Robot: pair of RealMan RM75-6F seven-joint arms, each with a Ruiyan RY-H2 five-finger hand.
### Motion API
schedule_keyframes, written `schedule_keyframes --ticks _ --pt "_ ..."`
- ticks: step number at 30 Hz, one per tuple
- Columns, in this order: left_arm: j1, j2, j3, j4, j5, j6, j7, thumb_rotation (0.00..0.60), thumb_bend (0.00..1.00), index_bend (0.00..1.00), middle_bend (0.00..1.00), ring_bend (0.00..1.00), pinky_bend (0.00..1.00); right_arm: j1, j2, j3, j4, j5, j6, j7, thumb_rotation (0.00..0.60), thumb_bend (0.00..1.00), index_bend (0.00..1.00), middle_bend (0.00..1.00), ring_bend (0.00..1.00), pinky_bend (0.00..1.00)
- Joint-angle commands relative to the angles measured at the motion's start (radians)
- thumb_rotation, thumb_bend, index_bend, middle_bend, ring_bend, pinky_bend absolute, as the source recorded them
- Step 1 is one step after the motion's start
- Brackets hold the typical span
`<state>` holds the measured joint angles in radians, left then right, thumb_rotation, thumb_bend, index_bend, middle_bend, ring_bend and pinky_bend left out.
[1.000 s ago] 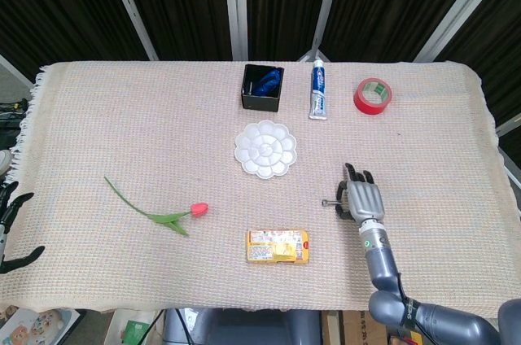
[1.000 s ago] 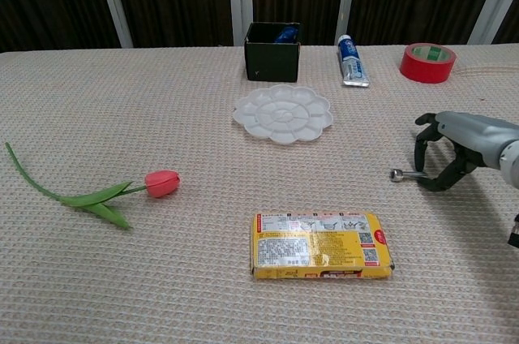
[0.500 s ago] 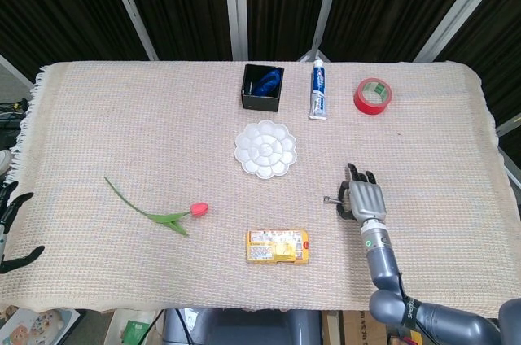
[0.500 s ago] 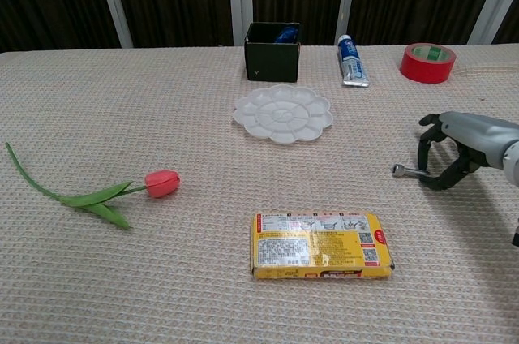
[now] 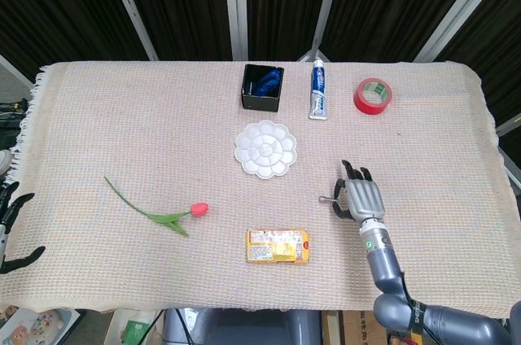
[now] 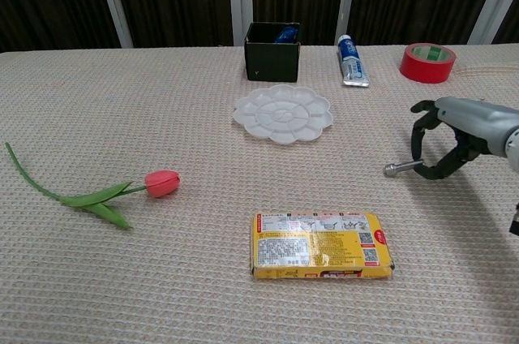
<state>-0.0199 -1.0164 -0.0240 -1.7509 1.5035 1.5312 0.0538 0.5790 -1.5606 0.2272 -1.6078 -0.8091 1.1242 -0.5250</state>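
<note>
Since a second ago the right hand (image 6: 444,138) has shifted slightly toward the table's middle and risen a little, carrying the small metal rod (image 6: 401,169) with it; its fingers (image 5: 352,171) curl downward and pinch the rod, whose free end juts leftward above the woven cloth (image 5: 122,133); the rod hangs clear of the cloth, to the right of the white paint palette (image 5: 265,149) and up and to the right of the yellow packet (image 5: 278,246); the left hand (image 5: 11,227) sits at the far left edge of the head view, its fingers reaching over the table's left edge, spread and holding nothing; the tulip (image 6: 97,190), black box (image 6: 272,50), toothpaste tube (image 6: 352,61) and red tape roll (image 6: 428,62) lie where they lay before.
</note>
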Motion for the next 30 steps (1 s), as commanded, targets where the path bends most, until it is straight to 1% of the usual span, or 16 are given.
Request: schedule_keyframes --ticks 1,11,19,30 --pt "0.0 0.001 0.0 0.0 0.0 0.001 -0.002 0.6 0.25 0.18 0.0 0.0 0.0 0.009 0.012 0.006 -0.02 0.001 0.004 -0.013 0.6 0.36 0.57 0.08 0.17 0.09" --pt "0.0 0.002 0.001 0.001 0.001 -0.001 -0.006 0.6 0.25 0.18 0.0 0.0 0.0 0.062 0.034 0.039 -0.066 0.078 0.007 -0.084 0.6 0.36 0.57 0.08 0.17 0.09" --pt "0.001 0.004 0.001 0.002 0.002 0.002 -0.01 0.6 0.25 0.18 0.0 0.0 0.0 0.086 0.038 0.041 -0.067 0.133 -0.002 -0.101 0.6 0.36 0.57 0.08 0.17 0.09" --pt "0.0 0.002 0.001 0.001 0.002 0.002 -0.005 0.6 0.25 0.18 0.0 0.0 0.0 0.105 0.042 0.031 -0.063 0.153 -0.008 -0.102 0.6 0.36 0.57 0.08 0.17 0.09"
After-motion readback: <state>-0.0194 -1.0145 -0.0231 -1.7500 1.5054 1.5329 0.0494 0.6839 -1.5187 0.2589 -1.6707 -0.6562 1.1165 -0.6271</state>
